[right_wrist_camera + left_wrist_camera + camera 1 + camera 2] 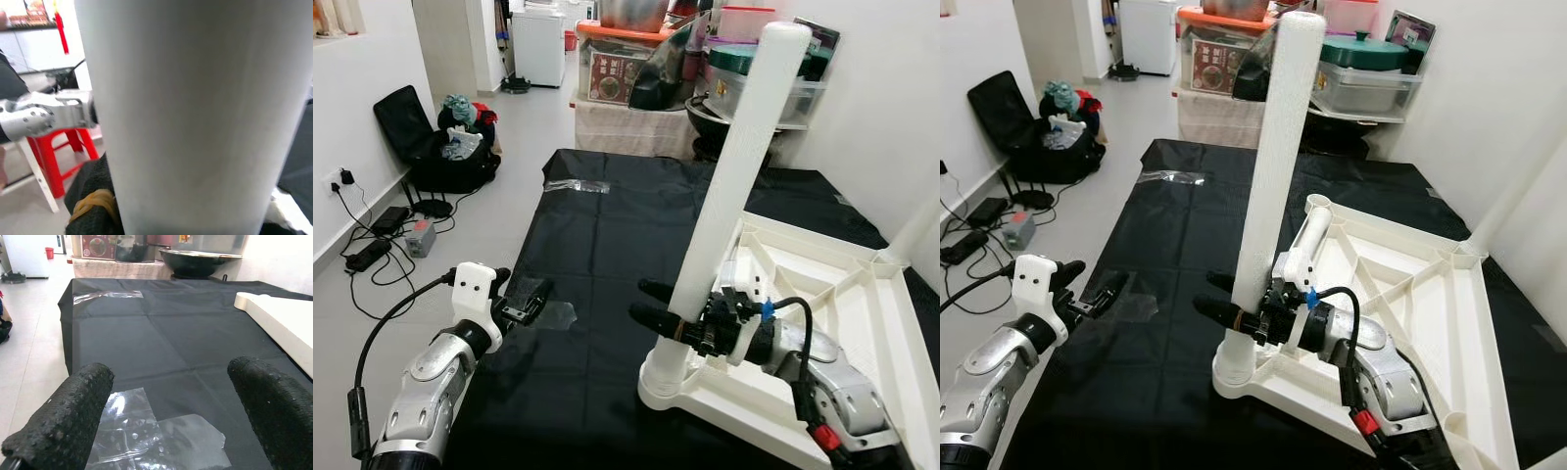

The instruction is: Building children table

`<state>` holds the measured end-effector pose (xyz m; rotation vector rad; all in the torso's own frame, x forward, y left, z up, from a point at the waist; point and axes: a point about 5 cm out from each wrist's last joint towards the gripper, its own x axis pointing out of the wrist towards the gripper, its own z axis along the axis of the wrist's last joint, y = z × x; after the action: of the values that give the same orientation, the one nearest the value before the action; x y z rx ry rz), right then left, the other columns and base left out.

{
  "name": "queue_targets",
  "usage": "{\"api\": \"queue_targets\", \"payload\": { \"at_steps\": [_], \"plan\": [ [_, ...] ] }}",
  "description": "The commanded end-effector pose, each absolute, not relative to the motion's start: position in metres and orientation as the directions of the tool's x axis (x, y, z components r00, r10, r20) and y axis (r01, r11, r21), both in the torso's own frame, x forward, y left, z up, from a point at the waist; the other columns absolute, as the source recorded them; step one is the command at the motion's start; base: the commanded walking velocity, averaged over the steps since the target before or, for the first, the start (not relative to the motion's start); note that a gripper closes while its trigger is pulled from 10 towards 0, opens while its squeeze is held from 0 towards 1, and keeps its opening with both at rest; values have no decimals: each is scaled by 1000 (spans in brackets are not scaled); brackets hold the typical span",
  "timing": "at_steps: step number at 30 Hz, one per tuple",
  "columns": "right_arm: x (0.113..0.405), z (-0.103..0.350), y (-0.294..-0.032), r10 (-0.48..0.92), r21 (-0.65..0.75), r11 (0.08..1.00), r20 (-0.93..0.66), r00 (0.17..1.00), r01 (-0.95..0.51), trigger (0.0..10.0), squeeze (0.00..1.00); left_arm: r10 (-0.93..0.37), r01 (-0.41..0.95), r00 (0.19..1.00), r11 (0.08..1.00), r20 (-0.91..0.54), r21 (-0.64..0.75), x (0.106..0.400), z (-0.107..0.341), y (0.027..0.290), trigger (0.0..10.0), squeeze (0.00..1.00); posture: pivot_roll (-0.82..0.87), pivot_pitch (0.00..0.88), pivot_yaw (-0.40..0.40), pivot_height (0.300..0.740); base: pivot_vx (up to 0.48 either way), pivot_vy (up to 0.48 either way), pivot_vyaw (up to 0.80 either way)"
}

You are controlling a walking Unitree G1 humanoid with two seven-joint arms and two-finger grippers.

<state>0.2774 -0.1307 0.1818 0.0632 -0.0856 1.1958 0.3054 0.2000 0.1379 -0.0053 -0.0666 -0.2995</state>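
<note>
A white table leg (734, 166) stands tilted in the near corner socket (666, 377) of the upside-down white tabletop (847, 294), which lies on a black sheet (626, 235). My right gripper (644, 302) is shut on the leg low down, just above the socket; up close the leg (195, 112) hides most of its fingers. My left gripper (524, 294) hovers open over the sheet to the left of the leg, holding nothing. Its two black fingers (63, 426) frame a patch of clear tape (156, 440).
Another white post (915, 230) rises at the tabletop's far right corner. A loose strip of tape (578, 186) lies further up the sheet. Pots and boxes crowd a shelf (636, 108) beyond. A black suitcase with clothes (445, 142) and cables (382, 240) sit on the floor left.
</note>
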Motion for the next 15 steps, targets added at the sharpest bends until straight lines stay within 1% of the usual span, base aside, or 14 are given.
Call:
{"api": "queue_targets", "payload": {
  "at_steps": [1,9,15],
  "plan": [
    [271,176,-120,950,43,291,102,294,-956,10000,0,-297,298,953,955,65,0,304,139,201,10000,0,139,0,-108,740,0,0,0],
    [270,179,-115,956,12,272,110,271,-962,10000,0,-297,298,952,955,67,2,304,140,201,10000,0,143,0,-108,740,0,0,0],
    [270,180,-111,952,-17,284,120,280,-959,10000,0,-297,298,953,955,66,4,304,140,201,10000,0,140,0,-103,740,0,0,0]
  ]
}}
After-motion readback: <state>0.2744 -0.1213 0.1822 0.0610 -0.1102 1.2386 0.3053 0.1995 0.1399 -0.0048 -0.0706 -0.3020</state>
